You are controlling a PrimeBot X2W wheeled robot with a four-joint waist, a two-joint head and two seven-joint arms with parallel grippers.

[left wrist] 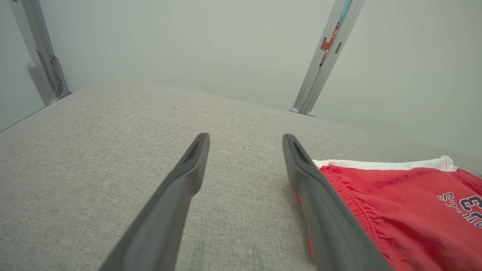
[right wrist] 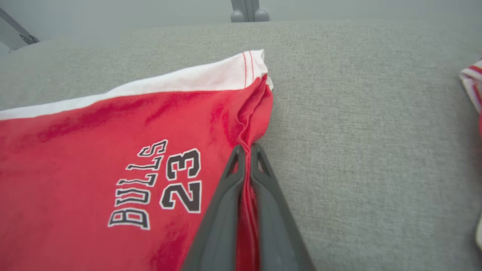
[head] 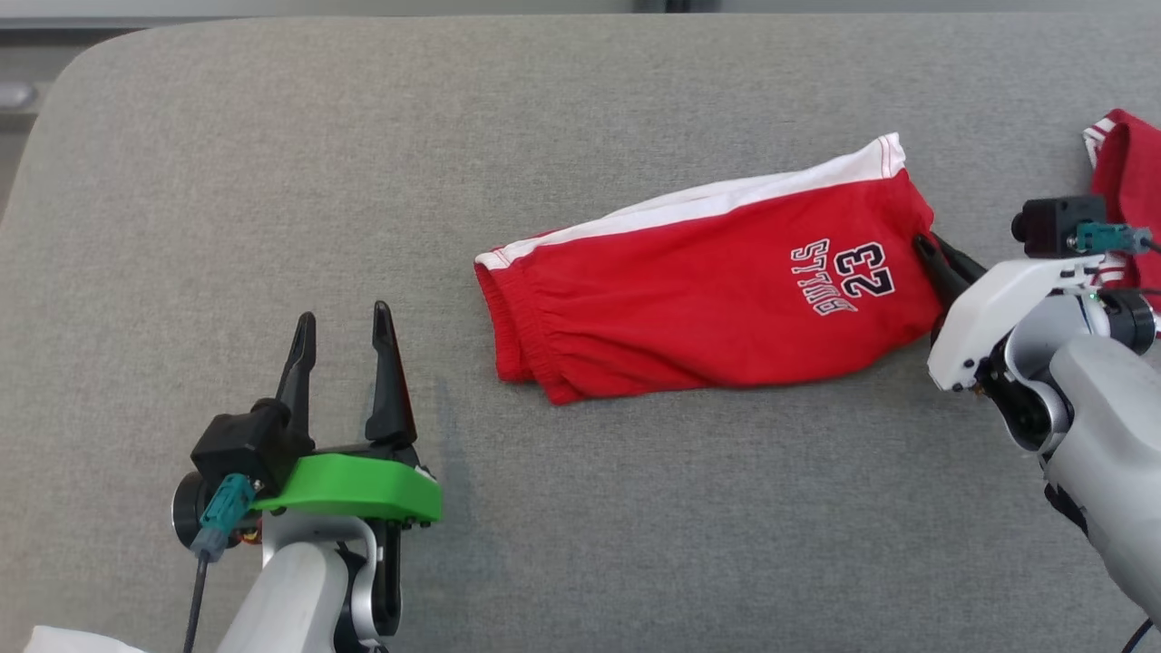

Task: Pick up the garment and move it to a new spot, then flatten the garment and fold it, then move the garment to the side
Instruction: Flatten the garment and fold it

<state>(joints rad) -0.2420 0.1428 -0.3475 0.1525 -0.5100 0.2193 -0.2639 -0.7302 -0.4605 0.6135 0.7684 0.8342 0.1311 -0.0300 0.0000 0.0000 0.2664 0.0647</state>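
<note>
**Desk** [head: 272,181]: grey cloth-covered top, with free space from the centre out to 9 o'clock in the head view.

**Shorts** [head: 707,290]: red with a white side stripe and the print "BULLS 23". They lie flat on the desk, right of centre. The waistband [head: 521,336] is at the 9 o'clock end and the leg hem at the 3 o'clock end. They appear doubled, one leg over the other.

**Second garment** [head: 1129,172]: red and white, at 2 o'clock by the desk edge and apart from the shorts.

**Right jaws**: closed tight on the hem at the shorts' 3 o'clock edge. The right wrist view shows a thin ridge of red cloth [right wrist: 246,210] pinched between the fingers.

**Left jaws**: fully spread and holding nothing. They hover over bare desk at 7 o'clock, short of the waistband.

**Assessment**: the step in hand is judged to be folding the shorts, hem end over toward the waistband.
- The grip is a single narrow pinch, so the lift should be slow and should confirm that both layers come up together.
- Held from one edge, the cloth will probably fold over onto the waistband half.
- A low fold toward 9 o'clock would keep it clear of the second garment.
- The left jaws could take the waistband to keep the shorts spread.
</note>
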